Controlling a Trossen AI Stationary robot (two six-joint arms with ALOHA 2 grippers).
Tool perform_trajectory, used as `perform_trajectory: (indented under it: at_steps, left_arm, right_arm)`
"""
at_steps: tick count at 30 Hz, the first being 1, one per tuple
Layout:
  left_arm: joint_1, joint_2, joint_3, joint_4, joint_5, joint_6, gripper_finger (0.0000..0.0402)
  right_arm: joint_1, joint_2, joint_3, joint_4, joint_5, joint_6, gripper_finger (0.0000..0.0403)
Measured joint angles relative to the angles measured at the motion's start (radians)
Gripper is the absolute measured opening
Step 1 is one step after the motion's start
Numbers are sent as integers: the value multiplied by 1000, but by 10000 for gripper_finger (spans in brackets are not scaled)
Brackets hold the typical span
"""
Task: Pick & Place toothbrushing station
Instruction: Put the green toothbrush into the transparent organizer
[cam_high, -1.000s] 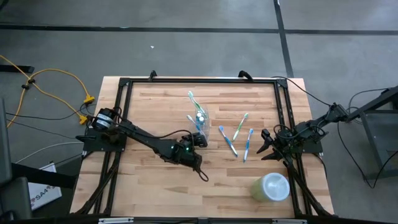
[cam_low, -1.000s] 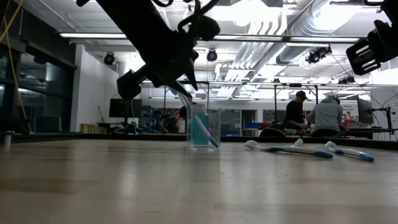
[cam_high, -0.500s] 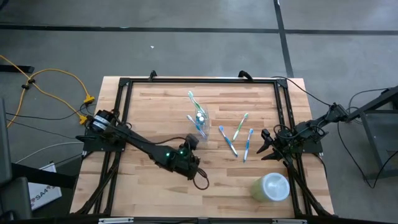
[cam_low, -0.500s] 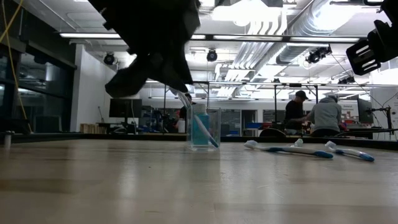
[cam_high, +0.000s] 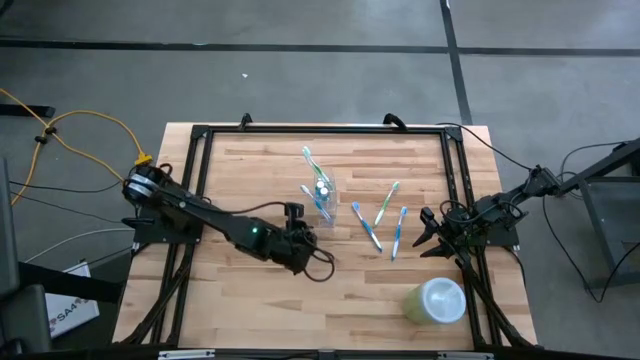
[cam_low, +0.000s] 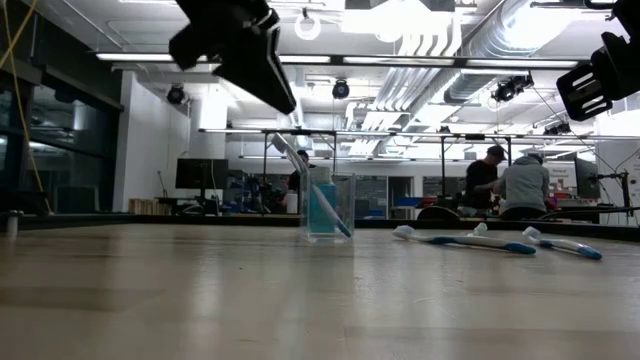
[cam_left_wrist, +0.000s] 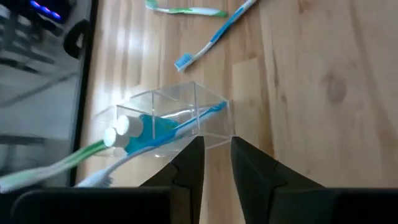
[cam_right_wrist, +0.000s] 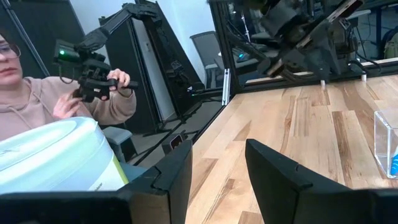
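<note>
From above, the left hand (cam_high: 293, 213) is hovering over the desk (cam_high: 250, 300) just left of the clear cup (cam_high: 320, 195), which is standing near the middle holding toothbrushes and a tube. Three loose toothbrushes (cam_high: 382, 222) are lying right of the cup, and the pale green container (cam_high: 436, 301) is sitting at the near right. The right hand (cam_high: 427, 233) is waiting at the right edge.

At desk level, the cup (cam_low: 328, 207) is standing upright with a brush leaning out, and two people (cam_low: 505, 183) are working far behind.

Past the left wrist, the fingers (cam_left_wrist: 189, 163) are standing slightly apart, gripping nothing, just short of the cup (cam_left_wrist: 173, 118).

Past the right wrist, the fingers (cam_right_wrist: 176, 171) are partly open and empty; a person (cam_right_wrist: 56, 99) is sitting beyond the desk
</note>
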Motion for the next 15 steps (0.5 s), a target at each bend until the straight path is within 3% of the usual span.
perform_trajectory:
  at_steps: [15]
  left_arm:
    - [121, -45, 0, -36, 328, -178, 74]
  right_arm:
    - [0, 0, 0, 0, 0, 0, 142]
